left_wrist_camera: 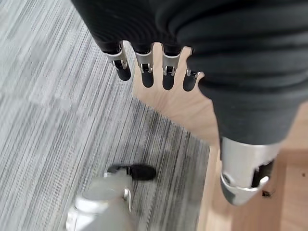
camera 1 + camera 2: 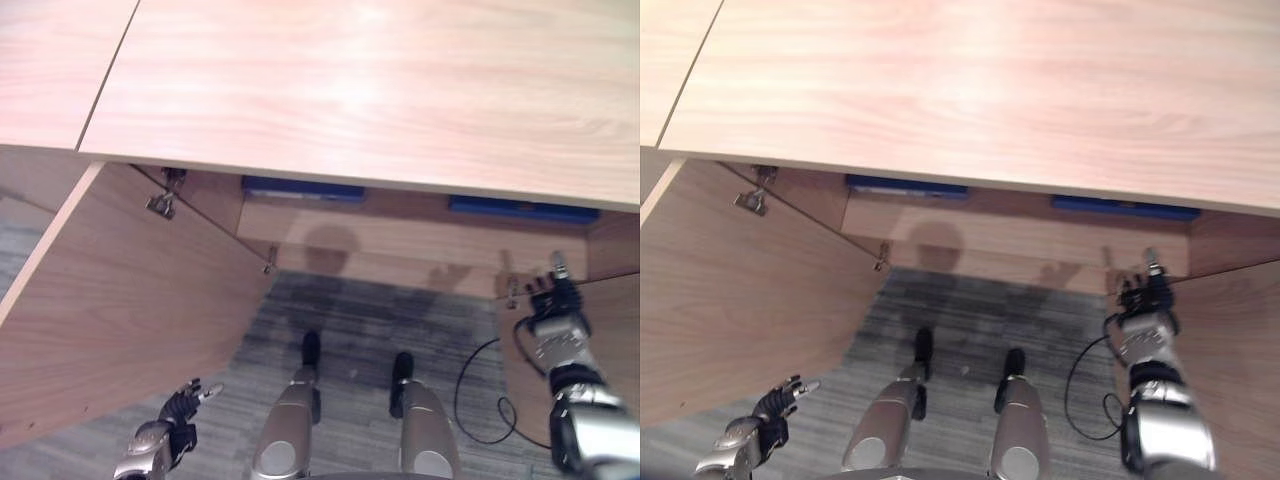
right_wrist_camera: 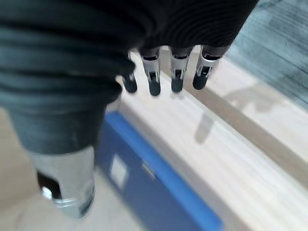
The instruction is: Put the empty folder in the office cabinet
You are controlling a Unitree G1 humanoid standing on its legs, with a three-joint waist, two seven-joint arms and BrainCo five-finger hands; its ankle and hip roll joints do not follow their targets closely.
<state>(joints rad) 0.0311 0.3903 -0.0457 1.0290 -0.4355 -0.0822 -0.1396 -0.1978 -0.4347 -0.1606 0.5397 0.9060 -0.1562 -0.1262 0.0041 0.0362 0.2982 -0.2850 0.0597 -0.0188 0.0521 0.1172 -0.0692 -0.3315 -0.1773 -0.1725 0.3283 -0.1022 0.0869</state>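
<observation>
We are holding the right arm forward and low, with the right hand (image 2: 556, 300) raised at the mouth of the light wooden office cabinet (image 2: 380, 90), just beside its open right door (image 2: 610, 320). The left arm is hanging lower, with the left hand (image 2: 180, 405) over the grey striped carpet (image 2: 350, 320), near the open left door (image 2: 130, 290).

Two flat blue folders (image 2: 302, 188) (image 2: 522, 208) are lying inside the cabinet on its shelf, under the top panel. The right-hand blue folder (image 3: 159, 187) is showing in the right wrist view just past the shelf's front edge (image 3: 231, 144), close beneath the right hand (image 3: 96, 72) and apart from it.

Both hands are empty. The right hand's fingers (image 3: 177, 77) are extending straight, touching nothing. The left hand's fingers (image 1: 144, 72) are likewise straight and relaxed, hovering above the carpet and the door edge.
</observation>
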